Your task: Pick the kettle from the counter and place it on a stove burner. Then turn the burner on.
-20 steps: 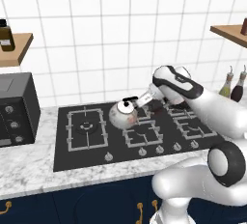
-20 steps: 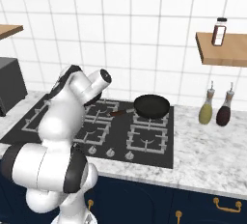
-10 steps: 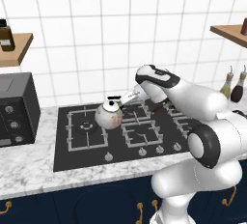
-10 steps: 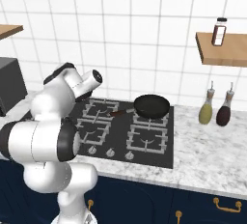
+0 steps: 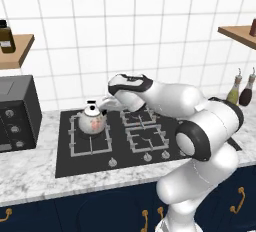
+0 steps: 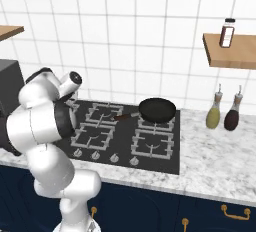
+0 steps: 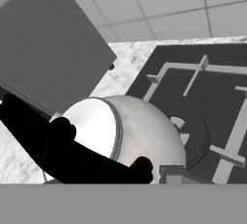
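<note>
**Inspector A:** We start at the gripper [image 5: 104, 103]. Its jaws sit beside the kettle [image 5: 93, 122], near the black handle, but we cannot tell whether they pinch it or stand spread.

**Inspector B:** Agreed. In the hand view we see the kettle [image 7: 120, 138] close below, its handle [image 7: 72, 158] a dark bar across the lid.

**Inspector A:** We place the kettle over the stove burner [image 5: 90, 135], the wide grate at the cooktop's left end. Whether it rests on the grate we cannot tell.

**Inspector B:** We note the counter [image 5: 30, 171] around the cooktop, a black oven [image 5: 17, 113] to the left, a frying pan [image 6: 157, 110] on a far grate, and two bottles [image 6: 222, 116] beside the wall.
</note>
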